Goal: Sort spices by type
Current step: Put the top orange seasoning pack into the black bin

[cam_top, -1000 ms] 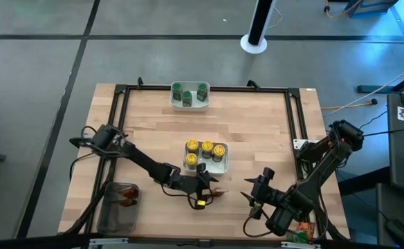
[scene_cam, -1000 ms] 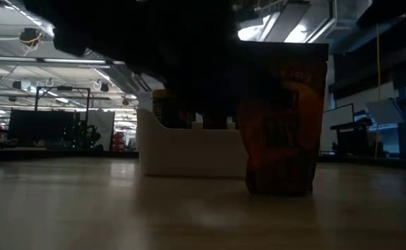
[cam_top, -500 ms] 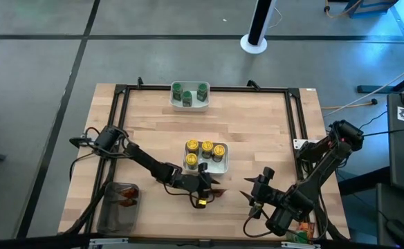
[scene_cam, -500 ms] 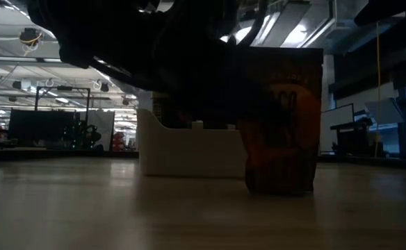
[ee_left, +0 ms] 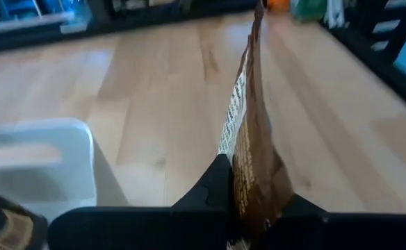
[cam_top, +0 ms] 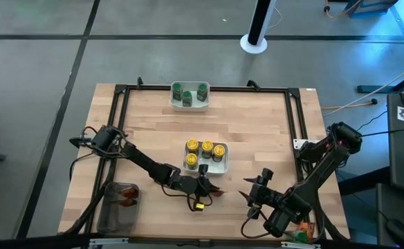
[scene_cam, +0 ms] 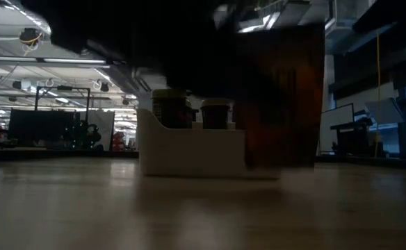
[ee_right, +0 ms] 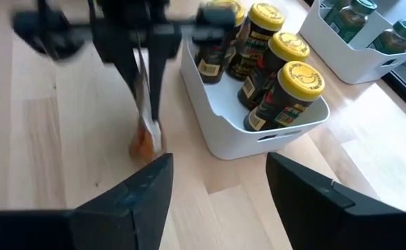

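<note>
My left end effector [cam_top: 203, 188] grasps the brown packet [ee_left: 252, 156] at six o'clock of the yellow-capped jars [cam_top: 205, 151] — its print unreadable; right end effector [cam_top: 252, 201] released.

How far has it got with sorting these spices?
Nearly done, it seems. The green-capped jars sit together in one white bowl, the yellow-capped jars in another, and brown packets lie in the grey tray. In hand: the left gripper is shut on a brown packet, which must reach the tray. The right gripper waits open nearby.
</note>
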You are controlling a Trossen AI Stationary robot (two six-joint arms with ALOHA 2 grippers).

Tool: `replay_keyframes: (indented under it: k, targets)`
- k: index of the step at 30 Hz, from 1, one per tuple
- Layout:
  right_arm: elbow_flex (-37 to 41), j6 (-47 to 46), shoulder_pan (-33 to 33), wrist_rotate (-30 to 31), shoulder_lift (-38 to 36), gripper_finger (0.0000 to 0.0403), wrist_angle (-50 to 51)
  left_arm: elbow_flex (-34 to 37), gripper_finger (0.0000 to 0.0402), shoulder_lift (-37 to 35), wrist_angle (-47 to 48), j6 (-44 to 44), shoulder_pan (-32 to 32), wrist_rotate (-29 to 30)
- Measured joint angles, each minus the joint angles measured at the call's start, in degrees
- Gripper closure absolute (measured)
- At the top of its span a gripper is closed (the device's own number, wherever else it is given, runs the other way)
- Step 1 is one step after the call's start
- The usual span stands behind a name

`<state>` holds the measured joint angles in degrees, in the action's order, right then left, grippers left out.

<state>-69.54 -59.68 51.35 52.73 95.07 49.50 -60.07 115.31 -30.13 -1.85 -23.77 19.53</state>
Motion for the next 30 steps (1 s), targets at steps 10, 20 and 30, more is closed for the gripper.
replay_keyframes:
  k: [10,20,30]
  targets:
    - [0.0,0.0,0.0,0.4,1.6,0.0173,-0.8,0.0,0.04,-12.7,16.0,-2.1,-5.1,1.8]
    - [0.0,0.0,0.0,3.1,1.6,0.0173,-2.2,0.0,0.0401,-25.6,32.3,-10.3,-13.0,6.4]
    - [0.0,0.0,0.0,4.3,1.6,0.0173,-3.0,0.0,0.0401,-34.4,51.9,-28.8,-21.4,7.0]
